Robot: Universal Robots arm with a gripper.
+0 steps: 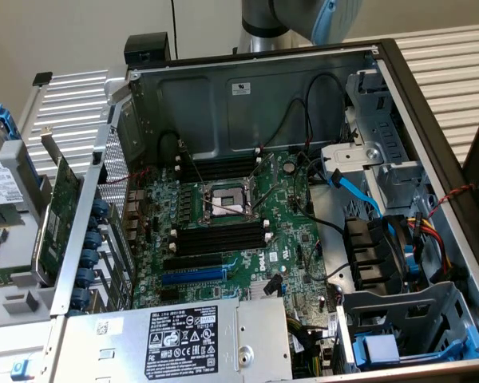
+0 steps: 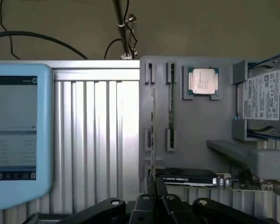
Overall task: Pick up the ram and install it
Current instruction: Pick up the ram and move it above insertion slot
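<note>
Ribbed worktop [image 2: 98, 130] carries one grey tray [image 2: 196, 133], one processor [image 2: 202, 80], one hard drive [image 2: 266, 100]. Tool [image 2: 155, 183] is clamped on one edge-on ram [image 2: 152, 126].

Overall: even, diffuse indoor light, moderately bright in both views.
Glare: broad white sheen down the ribbed metal tabletop [image 2: 102, 130]; blue-framed screen [image 2: 14, 140] washed pale.
Shadow: motherboard [image 1: 223, 231] dim inside the case [image 1: 247, 100]; darkest around the black fan [image 1: 371, 255].
Contrast: the ram [image 2: 152, 121] edge-on, thin dark line against the pale grey tray [image 2: 196, 126].
Background: wall [image 2: 210, 28] dull brown, unevenly lit.
</note>
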